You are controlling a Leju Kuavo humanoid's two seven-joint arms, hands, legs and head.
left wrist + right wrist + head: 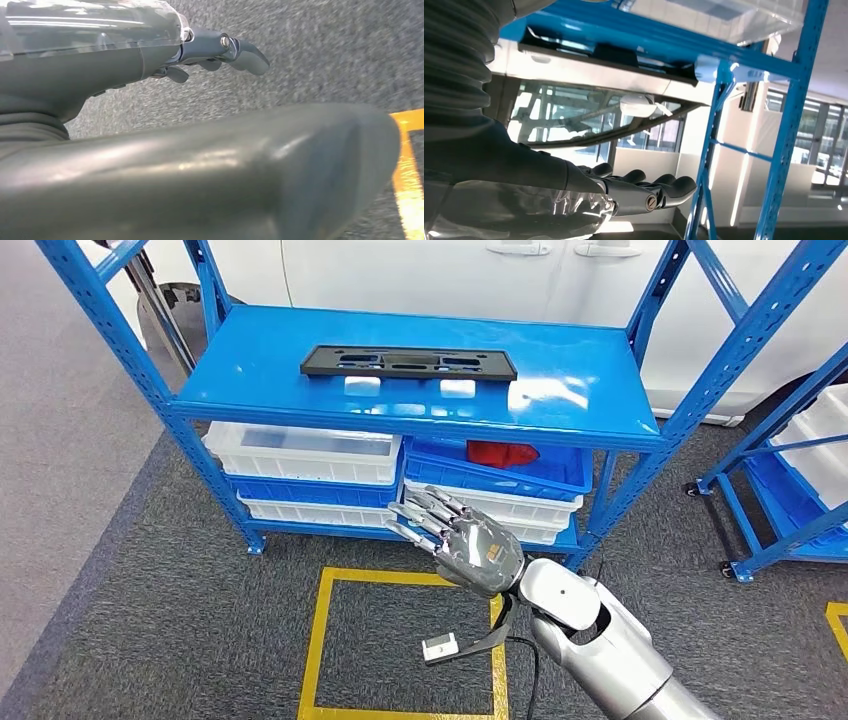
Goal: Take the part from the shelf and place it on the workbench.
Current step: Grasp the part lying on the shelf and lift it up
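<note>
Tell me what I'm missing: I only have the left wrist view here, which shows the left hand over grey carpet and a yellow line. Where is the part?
Observer: The black part lies flat on the top board of the blue shelf, in the head view.
Operator: Is the right hand on it?
Observer: No. The right hand is raised in front of the lower shelves, fingers spread, holding nothing.
Operator: Anything stored below?
Observer: White and blue bins; one blue bin holds a red item.
Operator: And the left hand?
Observer: The left hand holds nothing.
</note>
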